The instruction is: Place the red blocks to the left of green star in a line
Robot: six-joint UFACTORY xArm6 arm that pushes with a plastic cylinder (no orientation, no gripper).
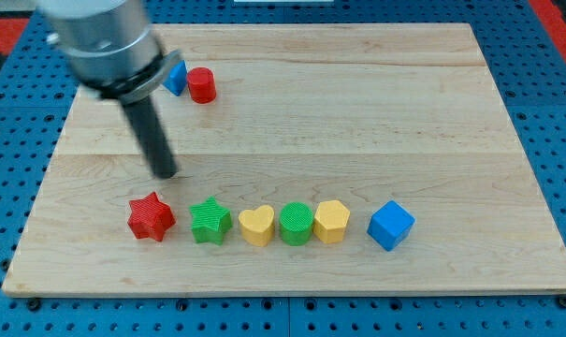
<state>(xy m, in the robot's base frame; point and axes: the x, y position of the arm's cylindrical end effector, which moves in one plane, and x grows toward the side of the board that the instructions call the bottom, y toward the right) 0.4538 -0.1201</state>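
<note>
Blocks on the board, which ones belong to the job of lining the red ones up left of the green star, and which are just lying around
Part of the job: red star, red cylinder, green star, my tip, which sits just beyond the red star.

Lying about: yellow heart, green cylinder, yellow hexagon, blue cube, small blue block.

Two red blocks, two green, two yellow, two blue.
</note>
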